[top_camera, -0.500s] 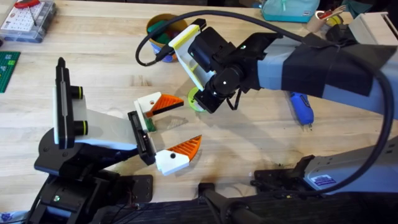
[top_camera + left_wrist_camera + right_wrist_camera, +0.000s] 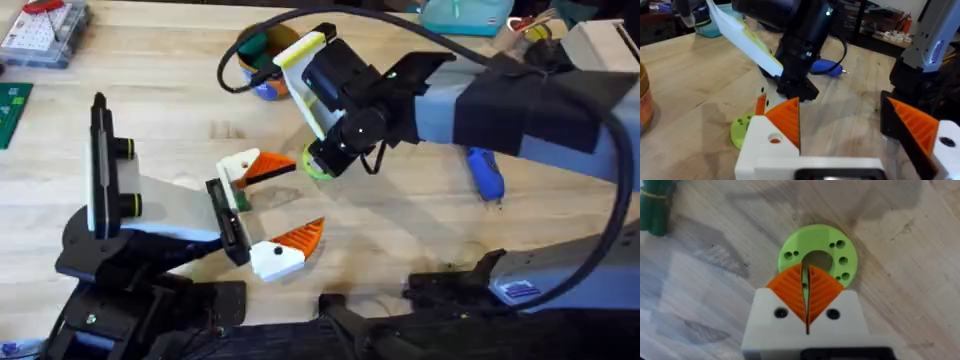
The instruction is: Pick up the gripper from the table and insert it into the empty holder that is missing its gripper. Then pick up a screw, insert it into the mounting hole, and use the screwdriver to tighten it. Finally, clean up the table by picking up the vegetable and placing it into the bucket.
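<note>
Flat lime-green ring with small holes, beneath nearly closed, empty right gripper (image 2: 806, 287).

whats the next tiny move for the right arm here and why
Probably open the right gripper slightly before lowering. Its fingers look shut, their tips over the near rim of the lime-green ring, which seems to lie flat on the table. Shut fingers cannot take hold of the rim; parted, one could drop into the centre hole and the other outside.
</note>
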`<state>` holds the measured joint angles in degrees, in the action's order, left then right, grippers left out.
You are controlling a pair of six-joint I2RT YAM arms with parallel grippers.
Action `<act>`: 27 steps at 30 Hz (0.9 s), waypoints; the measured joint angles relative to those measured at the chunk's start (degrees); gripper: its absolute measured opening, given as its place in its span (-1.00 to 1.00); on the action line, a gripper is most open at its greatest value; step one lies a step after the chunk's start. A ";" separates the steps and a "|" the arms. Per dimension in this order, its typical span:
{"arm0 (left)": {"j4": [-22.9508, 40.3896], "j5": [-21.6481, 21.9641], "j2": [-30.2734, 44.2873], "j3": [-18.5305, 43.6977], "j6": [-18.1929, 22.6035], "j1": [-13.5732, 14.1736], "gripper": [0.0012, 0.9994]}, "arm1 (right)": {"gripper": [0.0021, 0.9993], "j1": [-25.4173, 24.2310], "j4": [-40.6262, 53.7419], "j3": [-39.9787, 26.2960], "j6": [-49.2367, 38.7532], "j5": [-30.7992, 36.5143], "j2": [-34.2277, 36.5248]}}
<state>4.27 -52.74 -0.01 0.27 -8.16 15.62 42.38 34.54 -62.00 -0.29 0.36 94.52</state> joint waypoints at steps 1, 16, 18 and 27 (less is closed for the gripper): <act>0.00 0.00 0.00 0.00 0.00 0.00 0.98 | -1.00 -0.22 0.13 -0.01 0.08 0.01 0.00; 0.01 0.05 0.00 0.00 0.00 0.00 0.97 | 0.82 -1.63 13.14 -3.56 2.91 -0.18 -12.96; 0.01 0.10 0.00 0.00 0.00 0.00 0.97 | 0.94 -1.62 14.13 -3.58 3.13 -0.20 -13.16; 0.00 0.27 0.00 0.00 -0.01 0.00 0.97 | 0.58 0.33 10.56 -2.85 3.34 -0.22 -5.22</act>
<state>4.27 -52.47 -0.01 0.27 -8.17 15.62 42.72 45.10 -64.85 3.05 0.14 89.30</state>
